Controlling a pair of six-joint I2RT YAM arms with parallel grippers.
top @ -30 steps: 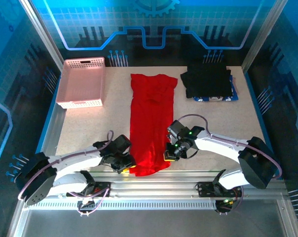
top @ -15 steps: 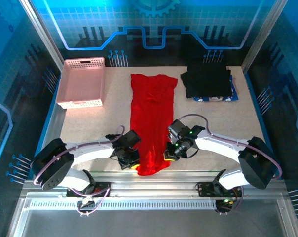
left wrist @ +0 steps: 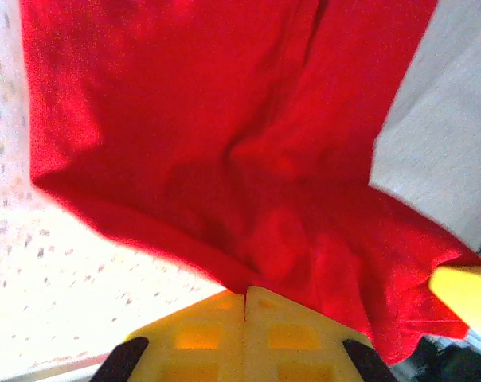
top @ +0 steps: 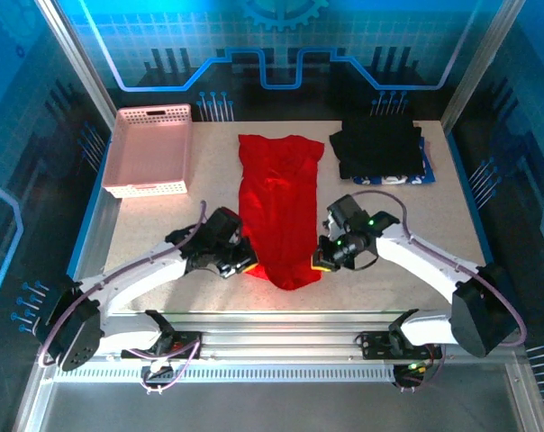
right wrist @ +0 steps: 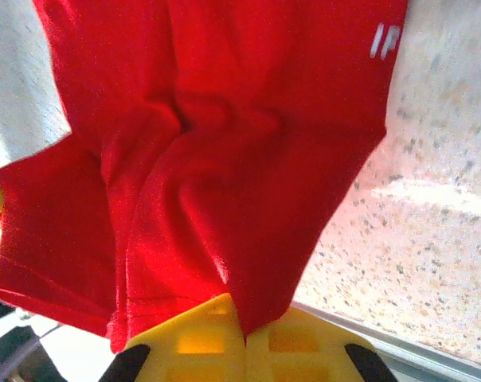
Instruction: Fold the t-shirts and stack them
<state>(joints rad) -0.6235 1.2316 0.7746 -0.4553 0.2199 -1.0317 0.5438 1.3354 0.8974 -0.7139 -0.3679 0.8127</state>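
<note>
A bright red t-shirt (top: 281, 198) lies lengthwise down the middle of the table, folded narrow. Its near hem is lifted off the table and sags between the two grippers. My left gripper (top: 245, 267) is shut on the hem's left corner, and my right gripper (top: 319, 263) is shut on its right corner. The left wrist view has red cloth (left wrist: 248, 175) pinched between the yellow fingers (left wrist: 296, 338). In the right wrist view the cloth (right wrist: 224, 159) hangs from the shut yellow fingers (right wrist: 197, 342). Folded black and navy t-shirts (top: 380, 148) lie stacked at the back right.
A pink perforated basket (top: 150, 151) stands at the back left of the speckled table (top: 155, 234). Metal rails (top: 281, 346) run along the near edge between the arm bases. Blue enclosure walls close in the table on three sides.
The left gripper closed on the hem's left corner. Both grippers then rose and moved away from the near edge, carrying the shirt's bottom end toward the middle of the table.
</note>
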